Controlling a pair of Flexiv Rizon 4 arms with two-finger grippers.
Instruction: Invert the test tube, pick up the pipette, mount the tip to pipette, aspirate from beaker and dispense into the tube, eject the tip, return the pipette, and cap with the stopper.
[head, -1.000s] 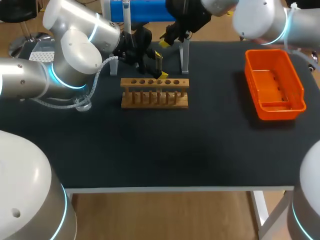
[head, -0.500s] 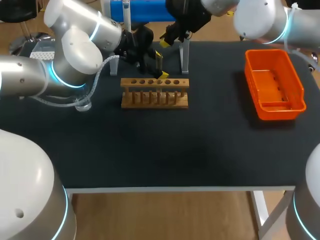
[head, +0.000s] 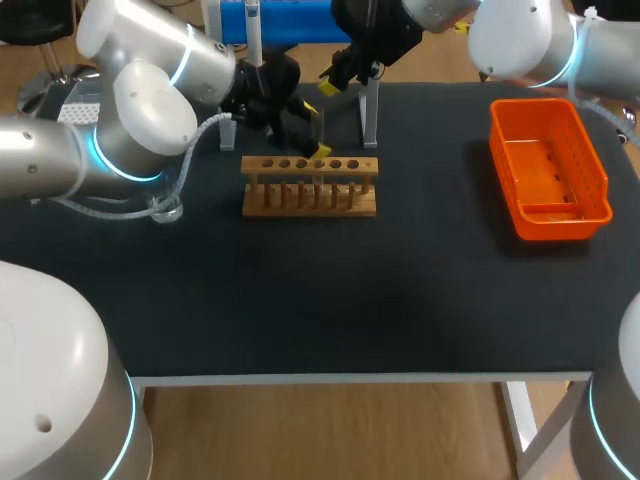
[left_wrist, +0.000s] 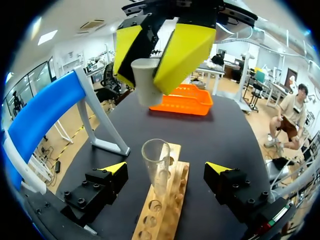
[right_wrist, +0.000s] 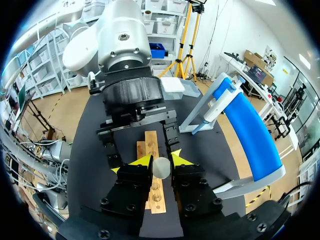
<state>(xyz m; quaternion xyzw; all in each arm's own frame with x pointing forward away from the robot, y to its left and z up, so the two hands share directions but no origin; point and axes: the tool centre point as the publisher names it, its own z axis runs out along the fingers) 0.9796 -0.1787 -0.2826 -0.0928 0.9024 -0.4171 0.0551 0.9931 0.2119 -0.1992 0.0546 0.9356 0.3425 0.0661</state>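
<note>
Inspecting this stage, you would have found the test tube (left_wrist: 156, 162) standing upright, mouth up, in the wooden rack (left_wrist: 161, 212) at the far middle of the table (head: 400, 290). Your left gripper (left_wrist: 166, 169) stood wide open, one finger on each side of the tube and neither touching it. Your right gripper (right_wrist: 162, 161) was closed on the stopper (left_wrist: 144, 82), pinching its sides, and hung above the tube's mouth, apart from it. The pipette (right_wrist: 214, 109) sat in its blue stand (right_wrist: 250, 135), beyond the rack.

Assessment: the tube looked thin-walled and clear, so likely light, stiff, slippery and fragile at the rim. You would best take it on the bare wall above the rack, with light pressure. The stopper looked slightly tapered and probably somewhat yielding. A hold on its wider upper part would leave the narrow end free to enter. A push off the tube's axis could tilt the tube or chip its rim, and the rack seemed light enough to shift.
</note>
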